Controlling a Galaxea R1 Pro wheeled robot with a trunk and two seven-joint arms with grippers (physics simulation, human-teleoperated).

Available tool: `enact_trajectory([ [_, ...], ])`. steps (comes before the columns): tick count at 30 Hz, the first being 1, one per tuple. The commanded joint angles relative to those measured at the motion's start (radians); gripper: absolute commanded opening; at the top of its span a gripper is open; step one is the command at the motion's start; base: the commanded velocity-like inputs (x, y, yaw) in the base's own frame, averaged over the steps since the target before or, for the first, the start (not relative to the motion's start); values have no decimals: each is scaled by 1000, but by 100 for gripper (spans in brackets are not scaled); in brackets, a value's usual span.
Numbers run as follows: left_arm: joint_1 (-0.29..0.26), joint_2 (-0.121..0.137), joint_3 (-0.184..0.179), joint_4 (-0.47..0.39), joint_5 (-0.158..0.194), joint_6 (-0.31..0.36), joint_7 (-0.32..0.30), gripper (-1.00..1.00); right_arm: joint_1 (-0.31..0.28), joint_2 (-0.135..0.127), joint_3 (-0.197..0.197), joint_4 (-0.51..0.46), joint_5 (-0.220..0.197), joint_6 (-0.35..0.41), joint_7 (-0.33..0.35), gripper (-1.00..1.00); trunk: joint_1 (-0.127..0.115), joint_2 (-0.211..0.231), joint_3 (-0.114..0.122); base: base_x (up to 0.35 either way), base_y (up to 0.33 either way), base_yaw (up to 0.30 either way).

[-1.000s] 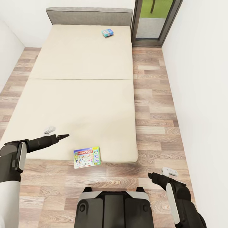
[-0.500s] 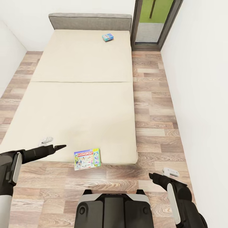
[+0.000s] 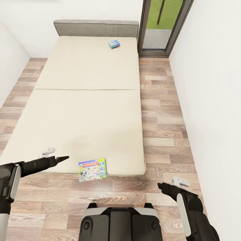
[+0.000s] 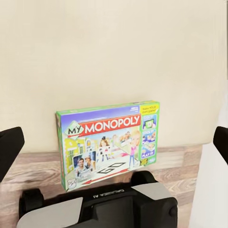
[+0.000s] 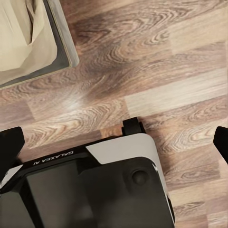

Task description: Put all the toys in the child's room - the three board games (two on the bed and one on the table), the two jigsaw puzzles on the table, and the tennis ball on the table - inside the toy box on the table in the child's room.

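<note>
The robot stood at the foot of the bed (image 3: 87, 110), whose beige mattress ran away from it to a low grey headboard (image 3: 96, 28) against the white wall. A Monopoly board game (image 3: 92, 169) lay flat at the near edge of the mattress, its near side hanging a little past the edge over the wood plank floor (image 3: 160, 110); in the left wrist view the same box (image 4: 109, 142) showed its green edge and printed cover, with the robot's base (image 4: 104, 206) just below it in the picture. A second, blue board game (image 3: 114, 43) rested far off near the headboard, on the side toward the dark-framed window (image 3: 164, 25). The left gripper (image 3: 63, 158) hung over the near part of the mattress, close to the Monopoly box but apart from it; its two fingers sat at opposite edges of the wrist picture with a wide gap, so the jaws were spread. The right gripper (image 3: 160, 186) hovered over bare floor beside the bed's near corner (image 5: 61, 52), its fingers likewise far apart and holding nothing. The base (image 3: 119, 222) stood on the floor between the two arms.
</note>
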Motion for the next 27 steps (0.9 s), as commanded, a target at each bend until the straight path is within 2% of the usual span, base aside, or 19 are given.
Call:
enact_trajectory([
  [1,0,0,1,-2,-1,8,-4,100,-1,1,-1,-1,-4,4,-5,100,1,-2,1,0,0,0],
  [27,4,1,0,-7,-2,7,-1,100,-3,0,-2,-1,-2,14,-5,100,1,-2,43,0,0,0],
])
